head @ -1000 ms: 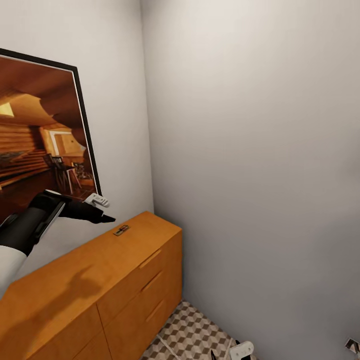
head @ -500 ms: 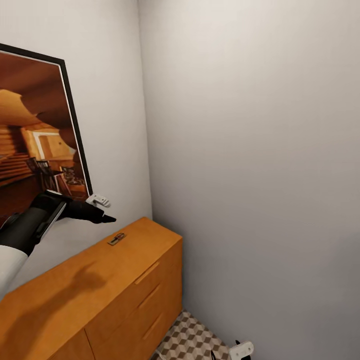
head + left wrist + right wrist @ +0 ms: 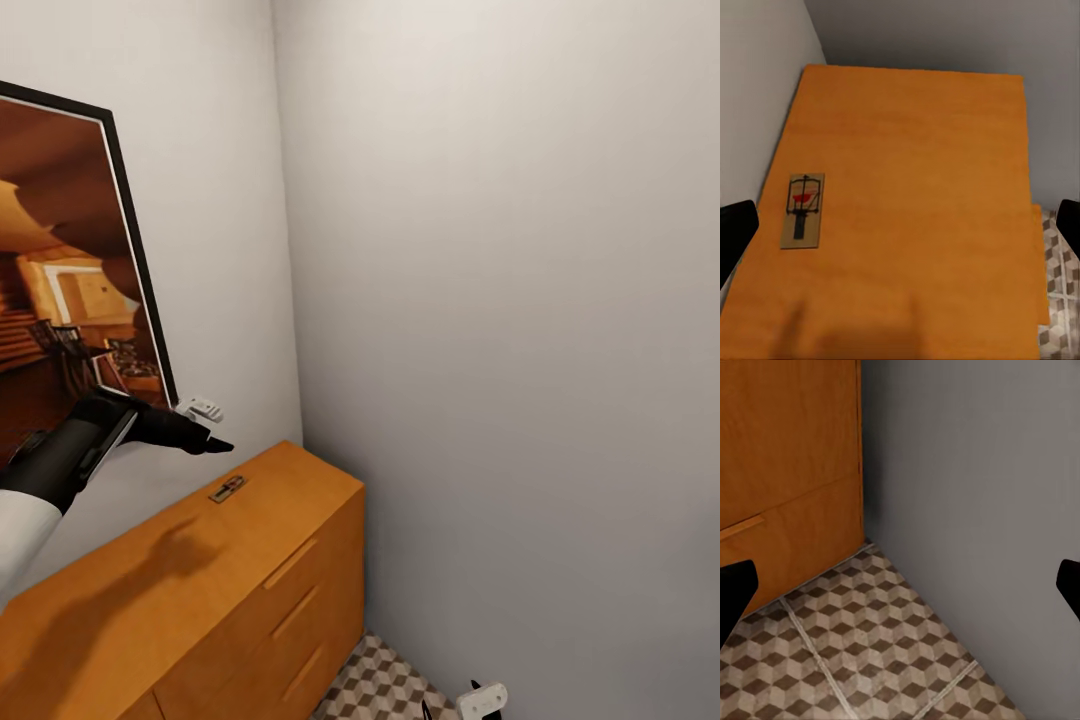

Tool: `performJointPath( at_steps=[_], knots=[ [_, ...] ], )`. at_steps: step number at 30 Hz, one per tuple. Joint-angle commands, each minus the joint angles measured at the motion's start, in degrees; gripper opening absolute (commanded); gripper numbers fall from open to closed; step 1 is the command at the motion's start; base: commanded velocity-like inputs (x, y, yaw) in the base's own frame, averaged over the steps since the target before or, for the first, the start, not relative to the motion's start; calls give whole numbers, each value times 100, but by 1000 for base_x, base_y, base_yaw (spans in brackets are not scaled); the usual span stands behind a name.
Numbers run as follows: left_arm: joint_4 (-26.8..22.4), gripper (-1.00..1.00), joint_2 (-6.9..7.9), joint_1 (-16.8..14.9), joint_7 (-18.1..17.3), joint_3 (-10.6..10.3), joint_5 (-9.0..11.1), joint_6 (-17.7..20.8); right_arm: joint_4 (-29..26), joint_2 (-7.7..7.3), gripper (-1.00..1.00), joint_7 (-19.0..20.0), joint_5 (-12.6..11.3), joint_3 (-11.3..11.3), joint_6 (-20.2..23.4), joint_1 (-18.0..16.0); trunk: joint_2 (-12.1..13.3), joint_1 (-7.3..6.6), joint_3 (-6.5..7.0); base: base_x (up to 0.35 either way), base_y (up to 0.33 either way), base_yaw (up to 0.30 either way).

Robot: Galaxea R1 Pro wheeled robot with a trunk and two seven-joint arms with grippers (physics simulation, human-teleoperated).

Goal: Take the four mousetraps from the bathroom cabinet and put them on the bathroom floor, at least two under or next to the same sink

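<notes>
Down at the bottom of our head view, our right gripper (image 3: 455,708) hangs low over the bathroom floor (image 3: 385,675), those cube-pattern tiles in brown and beige. From its wrist camera the two dark fingertips (image 3: 735,589) sit at opposite edges with a wide gap, so those jaws are spread apart and holding nothing. That same view looks at the tiles, the orange side of the cabinet (image 3: 787,472) and the plain grey wall (image 3: 975,495) meeting in the corner.

Closer to the middle, our left arm (image 3: 60,460) reaches out level from the left, black forearm sleeve, wrist angled so the left gripper (image 3: 205,428) points toward the corner above the cabinet's top. Its wrist view shows both dark fingers (image 3: 736,229) far apart at the frame edges, so those jaws are open too, nothing in them.

One mousetrap (image 3: 802,209) lies flat on the cabinet's top surface (image 3: 180,570), near the back edge by the wall and below the left gripper, not touching it. Tan board, dark wire parts, a small red patch near one end. No writing we can read on it.

Behind the arm a black-framed picture (image 3: 70,290) of a warm wood interior hangs on the wall.
</notes>
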Motion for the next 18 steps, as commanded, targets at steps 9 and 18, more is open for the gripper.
performJointPath(
  at_steps=[9, 18],
  knots=[
    [297, 100, -44, -3, -36, -59, -225, -323, 6, 1, 100, -50, 54, 11, -9, -3, -5, 2, -2, 17, 0, 0],
    [446, 100, -46, -3, -36, -69, -238, -353, 6, 1, 100, -50, 54, 11, -9, -3, -5, 2, -2, 0, 0, 0]
  ],
)
